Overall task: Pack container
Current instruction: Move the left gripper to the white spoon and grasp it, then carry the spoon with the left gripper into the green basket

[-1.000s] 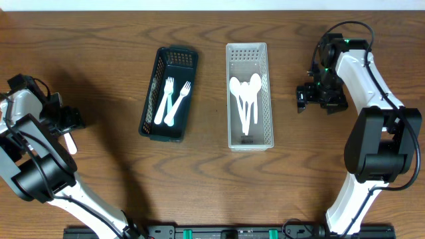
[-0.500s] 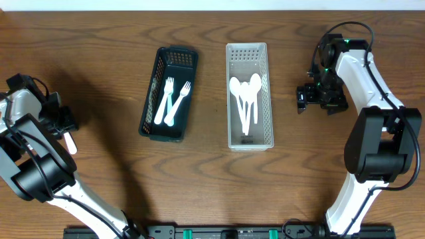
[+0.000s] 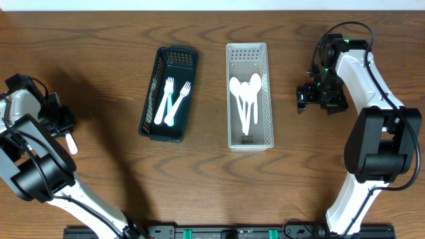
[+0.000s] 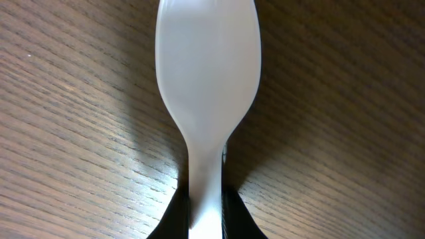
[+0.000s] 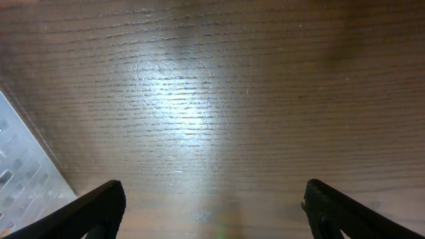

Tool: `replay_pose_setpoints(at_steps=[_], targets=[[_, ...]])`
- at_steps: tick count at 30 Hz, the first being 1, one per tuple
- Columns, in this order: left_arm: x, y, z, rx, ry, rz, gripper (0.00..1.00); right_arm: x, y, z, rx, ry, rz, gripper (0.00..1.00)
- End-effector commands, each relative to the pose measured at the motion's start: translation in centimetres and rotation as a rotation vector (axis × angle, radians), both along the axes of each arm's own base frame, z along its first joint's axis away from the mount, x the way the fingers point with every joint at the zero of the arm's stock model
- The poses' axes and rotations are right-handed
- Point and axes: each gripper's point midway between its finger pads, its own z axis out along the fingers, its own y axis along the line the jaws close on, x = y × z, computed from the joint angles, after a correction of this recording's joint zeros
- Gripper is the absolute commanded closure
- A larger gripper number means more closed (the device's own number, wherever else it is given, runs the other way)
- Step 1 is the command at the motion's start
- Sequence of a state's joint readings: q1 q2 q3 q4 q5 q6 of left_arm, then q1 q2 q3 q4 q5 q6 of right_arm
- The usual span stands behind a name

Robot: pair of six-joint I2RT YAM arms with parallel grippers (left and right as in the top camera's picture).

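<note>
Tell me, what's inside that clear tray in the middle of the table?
The clear tray holds white plastic spoons, at least three, bowls toward the far end. Their handles overlap, so any spoon underneath is hidden and the exact count is unclear.

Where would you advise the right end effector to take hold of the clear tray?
Grip the clear tray by the long wall nearest the open right end effector, from above: it is thin and upright, and the spoons lie inward of it.
</note>
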State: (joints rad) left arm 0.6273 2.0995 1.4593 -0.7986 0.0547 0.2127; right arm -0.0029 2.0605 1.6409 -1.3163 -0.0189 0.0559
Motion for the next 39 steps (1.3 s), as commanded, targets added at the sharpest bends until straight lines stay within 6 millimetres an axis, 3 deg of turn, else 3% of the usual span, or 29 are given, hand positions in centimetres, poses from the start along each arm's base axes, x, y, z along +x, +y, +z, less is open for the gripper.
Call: replay_pose_setpoints(at_steps=[1,5,10,14,17,19,23,29,34,39], targets=[[0.6,-1.7,-0.5,-0.081,-0.028,0.005,0.94,-0.1,-0.2,-0.2,-0.002,0.007,0.005,0.11],[2.8,-2.7,3.7,-0.060,-0.135,-0.036,0.94,-0.1,-0.2,-0.2,-0.002,0.008,0.005,0.11],[5.4,-6.0,11.9,0.052,-0.307,-0.198,0.94,0.1,-0.2,-0.3,-0.002,0.000,0.005,0.11],[7.3,-11.8,18.8,0.138,-0.470,-0.410,0.94,0.3,-0.2,-0.3,-0.002,-0.007,0.003,0.11],[8.1,-16.5,22.0,0.164,-0.563,-0.548,0.94,0.4,-0.2,-0.3,-0.002,-0.011,0.002,0.11],[8.5,-19.3,23.0,0.160,-0.601,-0.615,0.94,0.4,-0.2,-0.3,-0.002,-0.011,0.002,0.11],[9.2,-24.6,22.5,0.119,-0.611,-0.742,0.94,0.4,-0.2,-0.3,-0.002,-0.011,0.002,0.11],[10.1,-30.7,18.9,0.053,-0.558,-0.883,0.94,0.3,-0.2,-0.3,-0.002,-0.010,0.002,0.11],[10.4,-33.0,14.5,0.008,-0.462,-0.934,0.94,0.3,0.1,-0.3,0.016,-0.009,-0.001,0.11],[10.4,-33.5,10.1,-0.026,-0.355,-0.945,0.94,0.3,0.1,-0.3,0.016,-0.007,-0.001,0.11]])
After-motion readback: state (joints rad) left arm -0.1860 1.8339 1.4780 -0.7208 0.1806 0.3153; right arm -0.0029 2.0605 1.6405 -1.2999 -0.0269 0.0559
